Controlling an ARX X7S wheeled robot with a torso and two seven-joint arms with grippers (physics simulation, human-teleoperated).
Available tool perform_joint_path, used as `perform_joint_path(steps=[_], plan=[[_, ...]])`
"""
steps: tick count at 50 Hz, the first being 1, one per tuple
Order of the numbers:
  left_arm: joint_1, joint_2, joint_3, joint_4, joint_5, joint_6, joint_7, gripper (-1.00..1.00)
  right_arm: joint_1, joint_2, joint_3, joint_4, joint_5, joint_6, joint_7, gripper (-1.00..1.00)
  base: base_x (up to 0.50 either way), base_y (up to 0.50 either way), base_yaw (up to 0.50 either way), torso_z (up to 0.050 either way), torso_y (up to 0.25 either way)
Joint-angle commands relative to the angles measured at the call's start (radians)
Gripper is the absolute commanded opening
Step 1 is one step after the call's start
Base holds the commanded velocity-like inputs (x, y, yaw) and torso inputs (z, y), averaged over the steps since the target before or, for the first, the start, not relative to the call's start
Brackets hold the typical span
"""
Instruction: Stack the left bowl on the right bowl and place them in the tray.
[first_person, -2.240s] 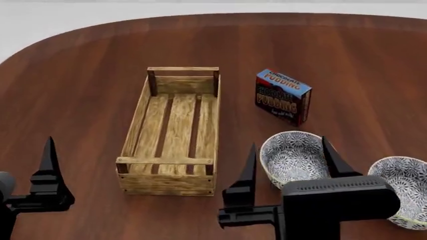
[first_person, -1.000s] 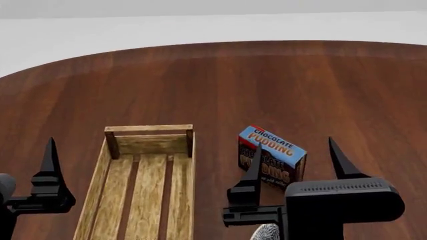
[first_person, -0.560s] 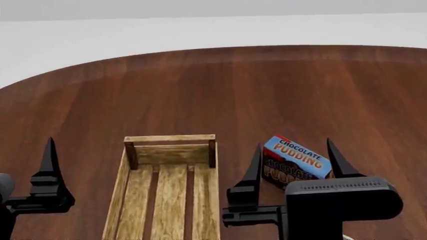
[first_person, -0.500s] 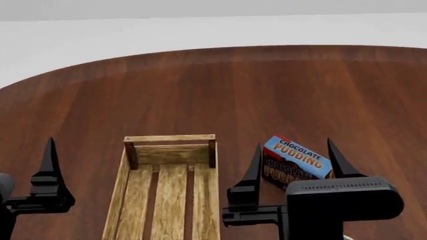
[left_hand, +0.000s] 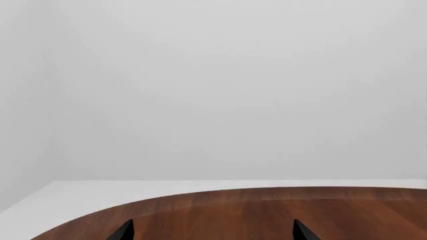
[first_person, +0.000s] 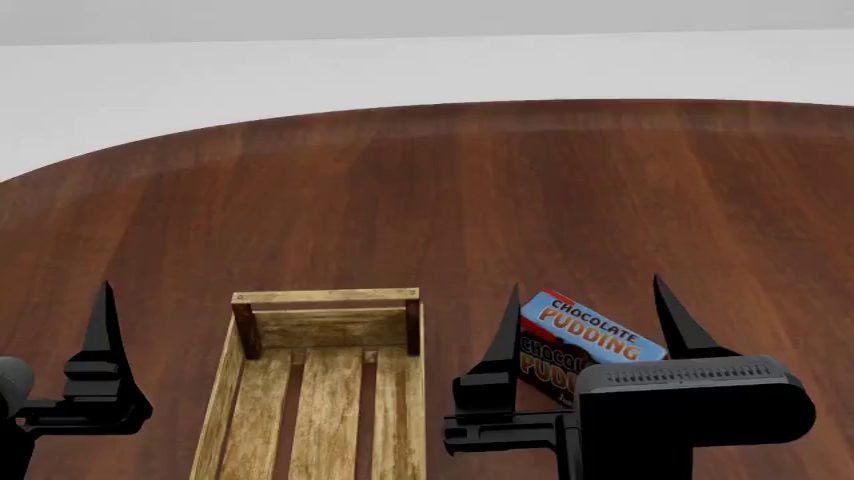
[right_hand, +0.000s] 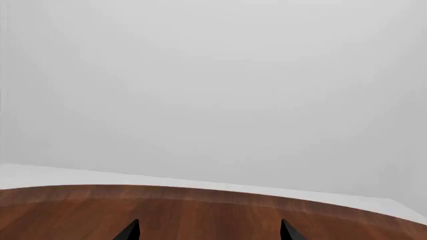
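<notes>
Standing on the brown surface (first_person: 400, 190), the tray (first_person: 327, 300) reaches toward its near edge, and the chocolate pudding box (first_person: 587, 340) is just beside it. The right hand (first_person: 587, 320) is open and empty. The left hand (left_hand: 210, 234) is also open, holding nothing.
</notes>
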Motion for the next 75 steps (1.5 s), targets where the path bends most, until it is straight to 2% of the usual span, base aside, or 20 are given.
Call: perform_joint_path(steps=[1,34,46,56,62,66,70,75], plan=[[0.008,-0.01,0.003,-0.006,0.001,0.018,0.003,1.0,-0.002,0.004,0.004,-0.006,0.013,-0.004,0.002,1.0,0.0,0.0,0.0,0.0,-0.25],[0.01,-0.02,0.027,-0.017,0.016,0.056,-0.006,1.0,-0.001,0.011,0.001,0.009,0.039,-0.015,0.01,1.0,0.0,0.0,0.0,0.0,-0.25],[0.009,-0.02,0.018,-0.007,-0.005,0.041,-0.017,1.0,-0.008,0.026,-0.017,0.006,0.012,-0.037,0.023,1.0,0.0,0.0,0.0,0.0,0.0],[0.008,-0.024,0.02,0.001,-0.008,0.035,-0.025,1.0,0.004,0.014,0.002,0.009,0.062,0.007,0.022,1.0,0.19,-0.03,0.0,0.0,0.0],[0.003,-0.025,0.022,0.007,-0.014,0.019,-0.032,1.0,0.019,0.021,-0.007,-0.057,0.059,0.099,0.052,1.0,0.0,0.0,0.0,0.0,0.0],[0.007,-0.04,0.061,0.012,0.06,0.03,-0.054,1.0,0.061,0.012,0.019,-0.156,0.092,0.306,0.102,1.0,0.0,0.0,0.0,0.0,0.0],[0.002,-0.04,0.054,0.007,0.052,0.025,-0.057,1.0,0.098,0.011,0.024,-0.259,0.115,0.468,0.136,1.0,0.0,0.0,0.0,0.0,0.0],[0.001,-0.045,0.036,0.026,0.032,0.008,-0.061,1.0,0.15,-0.028,0.097,-0.368,0.17,0.727,0.176,1.0,0.0,0.0,0.0,0.0,0.0]])
